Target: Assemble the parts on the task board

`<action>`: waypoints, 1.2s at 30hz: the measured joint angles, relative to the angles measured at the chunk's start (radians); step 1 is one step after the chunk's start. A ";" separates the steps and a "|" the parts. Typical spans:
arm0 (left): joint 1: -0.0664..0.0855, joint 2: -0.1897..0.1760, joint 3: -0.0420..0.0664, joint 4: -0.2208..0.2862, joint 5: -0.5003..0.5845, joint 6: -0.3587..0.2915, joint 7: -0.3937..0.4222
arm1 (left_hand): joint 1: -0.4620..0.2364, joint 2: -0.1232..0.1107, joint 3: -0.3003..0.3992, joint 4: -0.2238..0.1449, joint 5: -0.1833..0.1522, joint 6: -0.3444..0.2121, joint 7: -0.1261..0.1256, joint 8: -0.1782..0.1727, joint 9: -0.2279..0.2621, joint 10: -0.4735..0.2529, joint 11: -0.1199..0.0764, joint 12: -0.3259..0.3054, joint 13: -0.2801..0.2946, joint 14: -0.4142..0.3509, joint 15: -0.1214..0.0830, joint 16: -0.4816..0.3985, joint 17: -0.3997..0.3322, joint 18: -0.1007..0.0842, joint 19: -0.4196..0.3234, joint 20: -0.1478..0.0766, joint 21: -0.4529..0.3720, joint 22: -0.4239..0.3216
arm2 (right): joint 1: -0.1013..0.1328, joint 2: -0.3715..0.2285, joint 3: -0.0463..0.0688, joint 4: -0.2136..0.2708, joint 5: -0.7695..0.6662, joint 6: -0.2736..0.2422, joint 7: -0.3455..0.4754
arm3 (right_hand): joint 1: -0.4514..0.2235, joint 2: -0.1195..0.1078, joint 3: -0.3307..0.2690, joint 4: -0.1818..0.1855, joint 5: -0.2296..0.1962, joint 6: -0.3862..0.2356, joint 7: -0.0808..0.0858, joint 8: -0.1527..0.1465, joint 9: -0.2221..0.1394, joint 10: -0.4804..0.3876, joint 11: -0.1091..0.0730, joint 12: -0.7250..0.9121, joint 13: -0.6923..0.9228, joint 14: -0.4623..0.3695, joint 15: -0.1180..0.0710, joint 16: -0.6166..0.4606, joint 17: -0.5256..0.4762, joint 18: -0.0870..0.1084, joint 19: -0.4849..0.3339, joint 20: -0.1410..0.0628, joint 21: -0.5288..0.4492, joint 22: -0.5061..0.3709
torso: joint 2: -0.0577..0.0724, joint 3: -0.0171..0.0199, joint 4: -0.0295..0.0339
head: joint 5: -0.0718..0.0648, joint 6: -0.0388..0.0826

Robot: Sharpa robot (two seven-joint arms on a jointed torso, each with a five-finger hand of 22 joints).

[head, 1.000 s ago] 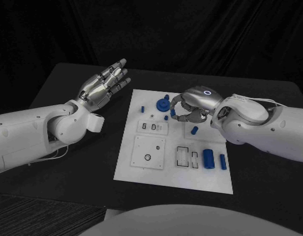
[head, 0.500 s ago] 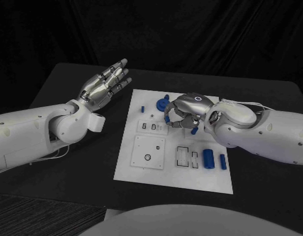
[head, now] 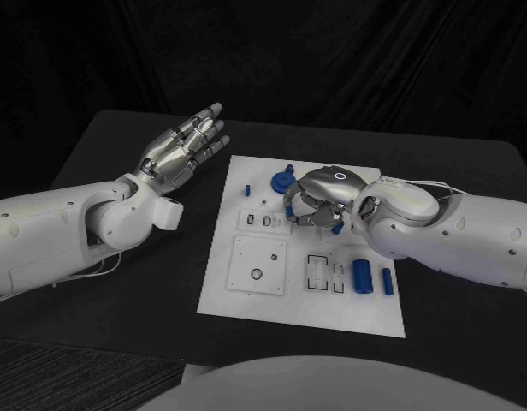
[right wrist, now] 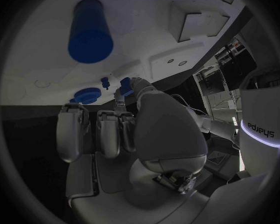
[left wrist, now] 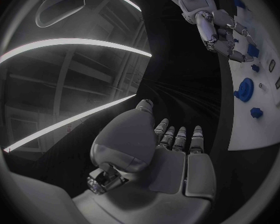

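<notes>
White rectangular task board (head: 257,295) lies flat mid-surface on the black surface (head: 128,282), long side running from the near edge toward the far edge. Recessed slots and cut-outs in the board: large blue cylinder (head: 363,276) and slimmer blue peg (head: 388,281) lie near its right edge toward the near end; round blue gear-like disc (head: 283,182) and small blue peg (head: 246,190) sit at its far end (disc also in the left wrist view (left wrist: 244,89)). Square plate with a small hole (head: 260,265) is near the board's left edge. Right robot hand (head: 319,201) hovers over the board's far half, fingers curled down by a small blue part (head: 291,208); grip there cannot be told. Left robot hand (head: 180,147) is raised over the surface left of the board, fingers straight and apart, holding nothing.
</notes>
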 measured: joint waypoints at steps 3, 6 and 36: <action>0.000 0.000 0.000 -0.001 0.000 0.001 0.000 | 0.000 0.000 0.000 0.000 0.000 0.000 0.000 0.000 0.000 0.000 0.000 0.000 0.000 0.000 0.000 0.000 0.000 0.000 0.000 0.000 0.000 0.000 | -0.002 0.003 0.000 -0.002 0.000 0.000 0.000 | 0.000 0.000 0.003 -0.003 0.000 0.000 0.000 0.000 0.000 0.000 0.000 0.000 0.000 0.000 0.000 0.000 0.000 0.000 0.003 0.003 0.000 0.000 | 0.000 0.0000 0.0001 | -0.001 0.000; 0.000 0.000 0.000 -0.002 0.000 0.001 0.000 | 0.000 0.000 0.000 0.000 0.000 0.000 0.000 0.000 0.000 0.000 0.000 0.000 0.000 0.000 0.000 0.000 0.000 0.000 0.000 0.000 0.000 0.000 | -0.003 0.005 0.000 -0.004 0.000 0.001 0.000 | 0.000 0.000 0.003 -0.003 0.000 -0.001 0.001 -0.001 0.000 0.000 0.000 0.000 0.000 0.000 0.000 0.000 0.000 0.000 0.003 0.003 -0.005 0.000 | 0.000 0.0000 0.0002 | -0.002 0.000; -0.001 0.000 0.000 -0.004 0.000 0.003 -0.002 | 0.004 0.004 0.003 0.003 0.000 0.000 0.000 0.000 0.000 0.000 0.000 0.000 0.000 0.000 0.000 0.000 0.000 0.000 0.000 0.000 0.000 -0.001 | -0.013 0.030 0.000 -0.020 0.000 0.019 -0.002 | -0.019 -0.010 -0.003 -0.041 -0.154 -0.069 0.026 -0.035 -0.020 0.000 0.014 0.000 0.000 -0.002 0.013 -0.008 0.000 0.000 0.003 0.017 -0.023 0.000 | 0.000 -0.0006 0.0004 | -0.002 0.000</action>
